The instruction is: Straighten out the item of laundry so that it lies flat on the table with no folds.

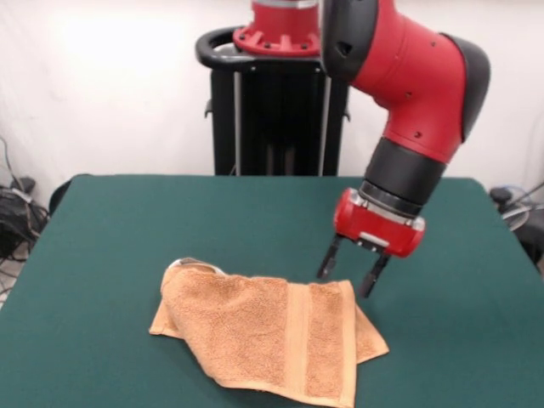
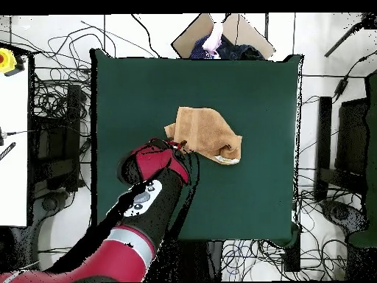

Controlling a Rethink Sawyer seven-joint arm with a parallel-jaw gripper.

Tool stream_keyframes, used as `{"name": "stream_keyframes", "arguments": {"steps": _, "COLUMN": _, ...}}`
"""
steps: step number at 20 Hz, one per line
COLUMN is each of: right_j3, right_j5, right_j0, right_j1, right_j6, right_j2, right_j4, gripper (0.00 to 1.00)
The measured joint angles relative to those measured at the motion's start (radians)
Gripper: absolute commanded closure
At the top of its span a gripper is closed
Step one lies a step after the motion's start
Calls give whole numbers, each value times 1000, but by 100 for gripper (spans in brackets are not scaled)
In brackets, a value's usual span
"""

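The orange-tan towel (image 1: 270,336) lies folded over itself on the green table (image 1: 110,246), near the middle, with a woven band showing and a white tag (image 1: 189,263) at its far left corner. My gripper (image 1: 350,270) is open and empty, hovering just above the towel's far right corner. In the overhead view the towel (image 2: 205,133) lies mid-table and the gripper (image 2: 177,147) is at its lower left corner, under the red wrist.
The black pedestal (image 1: 276,110) stands behind the table's far edge. Cables (image 2: 55,110) and boxes lie on the floor around the table (image 2: 250,199). A cardboard box with cloth items (image 2: 215,37) shows beyond the table's top edge in the overhead view.
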Motion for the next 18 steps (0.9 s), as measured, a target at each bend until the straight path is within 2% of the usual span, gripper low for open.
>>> {"name": "stream_keyframes", "arguments": {"steps": 11, "right_j3": 0, "right_j5": 0, "right_j0": -33, "right_j1": -5, "right_j6": 0, "right_j2": -12, "right_j4": 0, "gripper": 0}}
{"name": "stream_keyframes", "arguments": {"steps": 18, "right_j3": 2, "right_j5": 0, "right_j0": -109, "right_j1": -28, "right_j6": 0, "right_j2": 41, "right_j4": -1, "gripper": 0}}
